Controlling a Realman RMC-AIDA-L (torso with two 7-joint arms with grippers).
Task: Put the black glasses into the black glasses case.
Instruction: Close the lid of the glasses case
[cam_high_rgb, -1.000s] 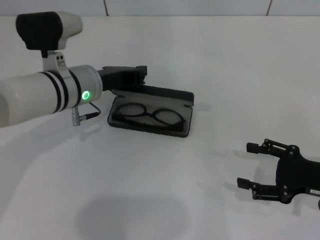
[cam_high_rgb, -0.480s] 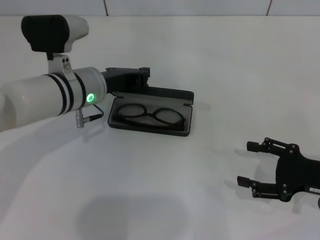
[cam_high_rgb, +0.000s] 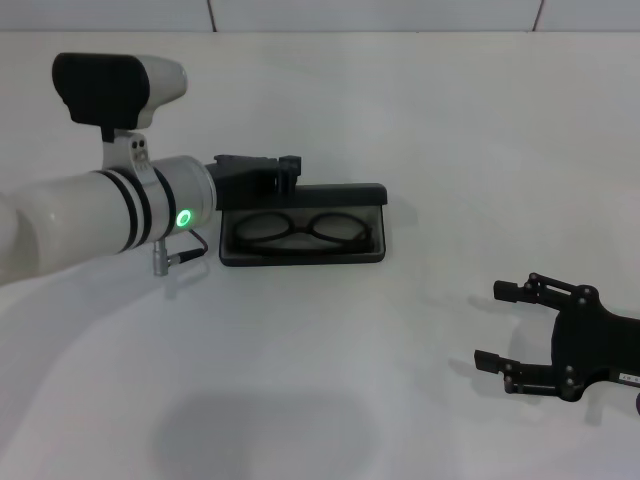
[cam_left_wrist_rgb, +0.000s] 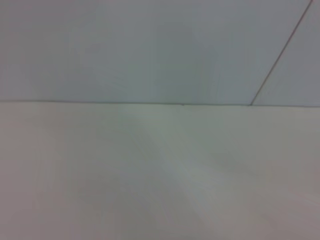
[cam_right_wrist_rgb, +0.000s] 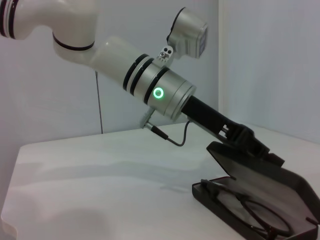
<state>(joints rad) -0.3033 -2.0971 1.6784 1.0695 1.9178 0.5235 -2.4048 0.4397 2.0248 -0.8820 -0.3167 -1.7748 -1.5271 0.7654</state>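
The left pincer (cam_high_rgb: 285, 172) is pushing the black glasses case (cam_high_rgb: 302, 225) lid down.

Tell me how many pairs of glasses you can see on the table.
1. The glasses lie inside the open case, near the middle of the table. The left gripper is at the case's lid; the right gripper rests apart. None look hidden.

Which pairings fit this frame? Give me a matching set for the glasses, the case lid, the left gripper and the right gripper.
Things:
1. black glasses
2. case lid
3. left gripper
4. right gripper

States:
A. jaws open, apart from the case, low over the table
B. lying in the black glasses case
C. at the lid's back edge
D. partly raised

Pairs: 1-B, 2-D, 3-C, 4-A
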